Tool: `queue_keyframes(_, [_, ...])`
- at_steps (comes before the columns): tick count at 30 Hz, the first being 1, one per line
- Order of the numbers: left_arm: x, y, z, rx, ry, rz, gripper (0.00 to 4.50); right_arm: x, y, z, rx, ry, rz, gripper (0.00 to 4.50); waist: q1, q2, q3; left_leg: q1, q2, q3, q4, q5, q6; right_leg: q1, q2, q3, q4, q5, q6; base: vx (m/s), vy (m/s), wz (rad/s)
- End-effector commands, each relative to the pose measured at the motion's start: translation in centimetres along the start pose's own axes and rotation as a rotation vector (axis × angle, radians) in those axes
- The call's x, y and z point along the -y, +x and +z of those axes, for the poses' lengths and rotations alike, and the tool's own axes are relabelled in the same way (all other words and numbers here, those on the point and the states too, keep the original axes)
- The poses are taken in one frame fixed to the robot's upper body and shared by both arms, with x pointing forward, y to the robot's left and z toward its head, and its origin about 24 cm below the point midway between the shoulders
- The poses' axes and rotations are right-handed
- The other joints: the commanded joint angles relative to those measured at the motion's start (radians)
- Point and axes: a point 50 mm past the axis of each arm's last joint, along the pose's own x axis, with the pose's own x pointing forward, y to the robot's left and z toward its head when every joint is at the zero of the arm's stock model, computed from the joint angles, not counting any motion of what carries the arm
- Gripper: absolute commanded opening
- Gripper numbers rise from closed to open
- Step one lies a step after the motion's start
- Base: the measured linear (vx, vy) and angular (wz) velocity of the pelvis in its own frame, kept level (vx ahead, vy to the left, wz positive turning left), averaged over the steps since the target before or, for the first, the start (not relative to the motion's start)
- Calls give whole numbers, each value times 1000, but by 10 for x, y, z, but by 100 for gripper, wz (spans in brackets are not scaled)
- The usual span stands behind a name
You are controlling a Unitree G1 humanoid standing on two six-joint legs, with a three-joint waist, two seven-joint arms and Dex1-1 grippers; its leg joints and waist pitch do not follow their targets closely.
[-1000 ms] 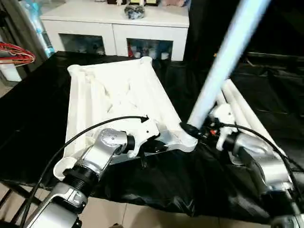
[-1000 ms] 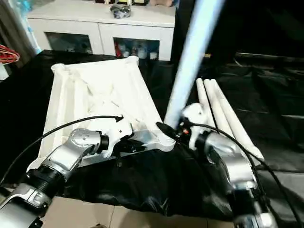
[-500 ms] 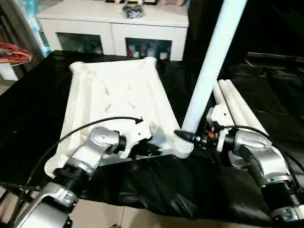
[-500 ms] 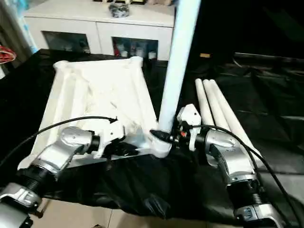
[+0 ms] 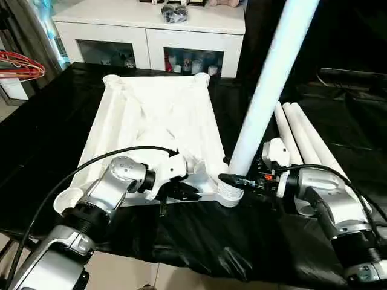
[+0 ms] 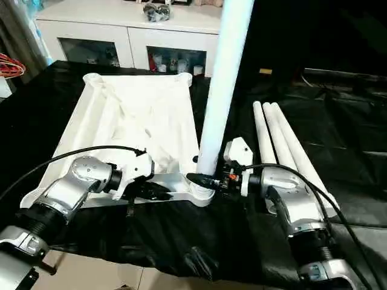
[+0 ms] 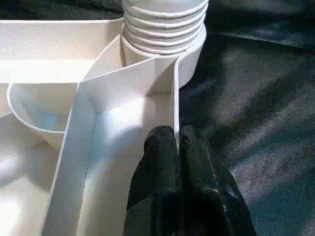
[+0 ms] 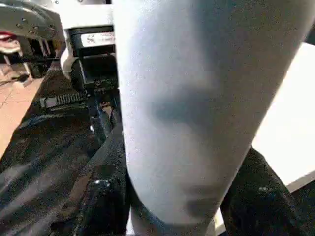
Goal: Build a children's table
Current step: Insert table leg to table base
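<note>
Tabletop [image 5: 154,130] lying upside down on the black cloth [image 5: 36,145], ribbed underside facing up, round sockets at the corners. Held over the near right corner socket [image 5: 228,194]: one white leg [image 5: 269,87], tilting a little to the right as it rises, with its end not yet in the socket (clearly seen in the left wrist view, as stacked rings [image 7: 165,22] with no leg inside).

Gripping this leg just above the socket: the right gripper [image 6: 205,179], its black fingers [image 8: 106,204] standing on both sides of the tube, half apart and pressing on it. Reaching in from the right, silver forearm behind it.

Pinching the thin rim wall of the tabletop just beside the same corner: the left gripper [image 5: 188,191], fingers [image 7: 162,147] nearly together, one on each side of the wall. Coming in from the left over the near edge of the top.

Lying to the right on the cloth, side by side and touching: three more legs [image 6: 284,145], pointing away from the robot, close behind the right arm.

Standing further back, beyond the cloth: a white cabinet [image 5: 151,33] with glass-fronted compartments and small objects on top (too small to name). Showing at the far left edge: some red wire hangers [image 5: 21,65].
</note>
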Motion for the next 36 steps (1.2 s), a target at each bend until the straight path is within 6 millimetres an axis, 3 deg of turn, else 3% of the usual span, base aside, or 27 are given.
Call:
queue_keyframes(1, [-15, -8, 19, 43, 33, 112, 0, -6, 5, -40, -131, 136, -58, 187, 0, 0, -42, 12, 59, -25, -85, -355, 7, 29, -82, 49, -91, -420, -195, 0, 0, 0])
queue_keyframes(3, [-18, -7, 22, 51, 17, 152, 0, 3, 8, -41, -140, 132, -161, 187, -5, 1, -39, 15, 57, -27, -85, -388, -7, 25, -82, 46, -95, -475, -185, 0, 0, 0])
queue_keyframes(6, [-24, -6, 25, 41, -5, 239, 0, 15, 14, -42, -157, 119, -293, 187, -25, 1, -35, 14, 52, -38, -87, -439, -27, 24, -84, 37, -109, -600, -130, 0, 0, 0])
queue_keyframes(7, [-27, -6, 27, 38, -16, 289, 0, 19, 17, -41, -158, 118, -340, 187, -26, 7, -37, 14, 52, -39, -86, -442, -29, 24, -85, 37, -108, -599, -127, 0, 0, 0])
queue_keyframes(8, [-30, -5, 30, 43, -40, 346, 0, 23, 21, -42, -155, 132, -398, 187, -37, 4, -36, 9, 51, -40, -86, -451, -30, 23, -83, 35, -109, -602, -123, 0, 0, 0])
queue_keyframes(10, [-34, -4, 35, 53, -72, 407, 0, 27, 27, -42, -148, 152, -452, 187, -38, 4, -37, 11, 48, -41, -84, -459, -27, 21, -82, 31, -116, -618, -112, -23, 11, -9])
queue_keyframes(12, [-40, -1, 44, 79, -139, 545, 0, 30, 39, -44, -135, 202, -545, 187, -44, 5, -37, 8, 50, -41, -85, -441, -26, 22, -83, 31, -112, -576, -132, 0, 0, 0])
queue_keyframes(13, [-41, 0, 46, 81, -154, 576, 0, 30, 42, -45, -137, 211, -563, 187, -42, 0, -39, 12, 48, -38, -83, -438, -17, 20, -80, 30, -116, -566, -133, 0, 0, 0])
queue_keyframes(15, [-40, 5, 51, 102, -183, 613, 0, 31, 47, -48, -149, 247, -605, 187, -43, 3, -38, 9, 48, -34, -83, -427, -4, 20, -78, 32, -114, -528, -148, 0, 0, 0])
queue_keyframes(18, [-38, 12, 56, 121, -205, 631, 0, 31, 53, -54, -170, 295, -649, 187, -45, 5, -43, 4, 49, -30, -84, -394, 8, 25, -76, 34, -105, -432, -183, 0, 0, 0])
queue_keyframes(26, [-32, 19, 57, 103, -200, 621, 0, 30, 64, -51, -143, 289, -682, 187, -42, 7, -49, 2, 50, -22, -82, -323, 34, 32, -74, 39, -92, -297, -224, 0, 0, 0])
queue_keyframes(32, [-29, 20, 59, 106, -163, 590, 0, 33, 67, -43, -81, 288, -690, 187, -44, 7, -49, 1, 51, -22, -82, -316, 40, 34, -74, 38, -92, -298, -229, 0, 0, 0])
queue_keyframes(34, [-27, 21, 59, 106, -151, 575, 0, 34, 67, -40, -56, 296, -692, 257, -45, 6, -48, 1, 52, -21, -83, -316, 41, 33, -73, 38, -93, -300, -226, 0, 0, 0])
queue_keyframes(36, [-26, 20, 58, 102, -147, 564, 0, 36, 67, -37, -37, 297, -690, 262, -45, 7, -51, 0, 53, -22, -83, -299, 41, 36, -75, 38, -90, -281, -235, 0, 0, 0])
